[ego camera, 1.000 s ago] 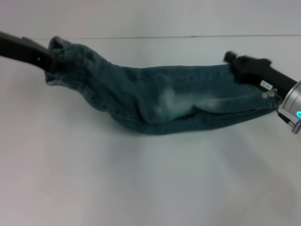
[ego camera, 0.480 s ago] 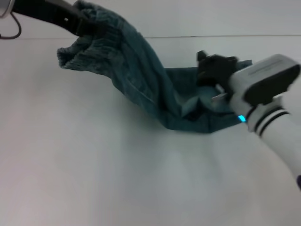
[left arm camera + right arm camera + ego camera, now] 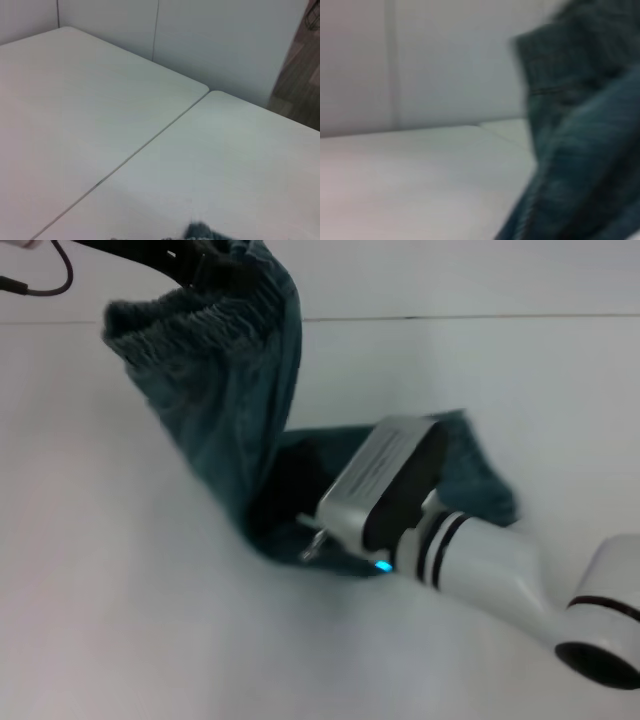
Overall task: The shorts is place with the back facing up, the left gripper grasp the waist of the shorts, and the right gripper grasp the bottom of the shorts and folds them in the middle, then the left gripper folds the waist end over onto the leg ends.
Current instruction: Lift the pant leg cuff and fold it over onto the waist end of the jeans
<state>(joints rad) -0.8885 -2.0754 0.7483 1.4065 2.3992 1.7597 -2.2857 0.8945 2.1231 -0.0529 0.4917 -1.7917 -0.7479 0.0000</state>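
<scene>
The left gripper [image 3: 195, 265] is pinching the waist [image 3: 170, 315] and holding it high at the far left, so the shorts [image 3: 235, 410] are hanging down to the table [image 3: 120, 620]. The right gripper [image 3: 310, 540] is low at the fold; I cannot tell its jaws, the wrist is hiding them. The denim is looking soft but rather heavy, so gripping the thick elastic band is probably safest.

A big white table [image 3: 120, 620] fills the view. A thin line [image 3: 135, 152] runs across it where two tops meet. Behind it stands a pale wall [image 3: 225, 40], with brown floor [image 3: 300, 85] beside.
</scene>
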